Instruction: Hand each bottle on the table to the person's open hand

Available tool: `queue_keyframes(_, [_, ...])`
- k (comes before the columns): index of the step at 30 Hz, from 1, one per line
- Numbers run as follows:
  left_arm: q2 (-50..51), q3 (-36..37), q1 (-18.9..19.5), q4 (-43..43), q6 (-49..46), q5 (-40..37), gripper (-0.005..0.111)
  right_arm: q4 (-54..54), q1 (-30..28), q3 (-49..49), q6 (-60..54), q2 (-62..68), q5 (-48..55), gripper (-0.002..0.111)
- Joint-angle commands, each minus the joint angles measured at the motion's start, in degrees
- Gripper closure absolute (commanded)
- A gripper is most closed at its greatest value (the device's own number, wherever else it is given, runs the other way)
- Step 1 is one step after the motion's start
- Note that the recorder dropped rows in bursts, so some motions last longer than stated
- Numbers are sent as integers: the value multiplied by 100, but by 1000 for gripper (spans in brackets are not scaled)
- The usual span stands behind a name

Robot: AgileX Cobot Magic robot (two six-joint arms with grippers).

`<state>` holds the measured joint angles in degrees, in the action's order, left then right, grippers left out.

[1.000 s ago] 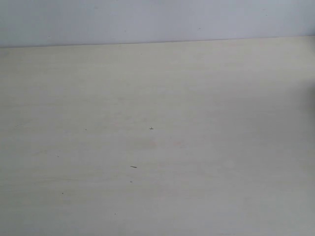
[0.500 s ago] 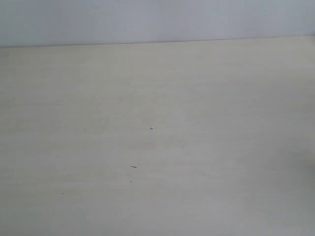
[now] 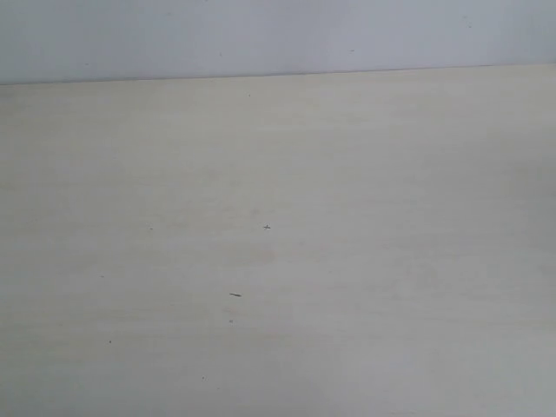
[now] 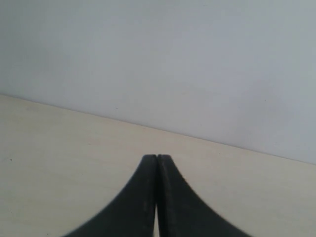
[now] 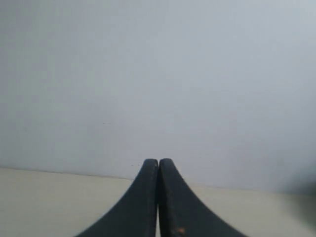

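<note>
Over the pale beige table (image 3: 365,174), the left gripper (image 4: 157,159) and the right gripper (image 5: 158,162) hang with black jaws pressed together on nothing; no bottles and no person's open hand show in any view, so where they are cannot be told; the likely risk is an arm reaching for a bottle or palm it cannot see and closing on air; faint grain and a few dark specks (image 3: 267,227) mark the tabletop; a plain grey-white wall (image 3: 278,35) backs it.
</note>
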<state>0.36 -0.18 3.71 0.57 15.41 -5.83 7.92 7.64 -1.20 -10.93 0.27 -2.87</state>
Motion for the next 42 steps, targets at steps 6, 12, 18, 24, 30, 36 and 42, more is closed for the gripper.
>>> queue_keyframes(6, [-36, 18, 3, -57, -43, 34, 104, -22, -763, 120, 40, -27, -2, 108])
queue_keyframes(12, [-36, 18, 3, -57, -43, 34, 104, -22, -800, 120, 40, -27, 40, 108])
queue_keyframes(18, [-36, 18, 3, -57, -43, 34, 104, -22, -800, 120, 40, -27, 486, 108])
queue_keyframes(24, [-36, 18, 3, -57, -43, 34, 104, -22, -800, 120, 40, -27, 485, 108])
queue_keyframes(30, [-36, 18, 3, -57, -43, 34, 104, -22, -800, 120, 40, -27, 485, 108])
queue_keyframes(36, [-36, 18, 3, -57, -43, 34, 104, -25, -800, 120, 104, -27, 521, 108])
queue_keyframes(42, [-36, 18, 3, -57, -43, 34, 104, -1112, -800, 120, 878, -27, 667, 108])
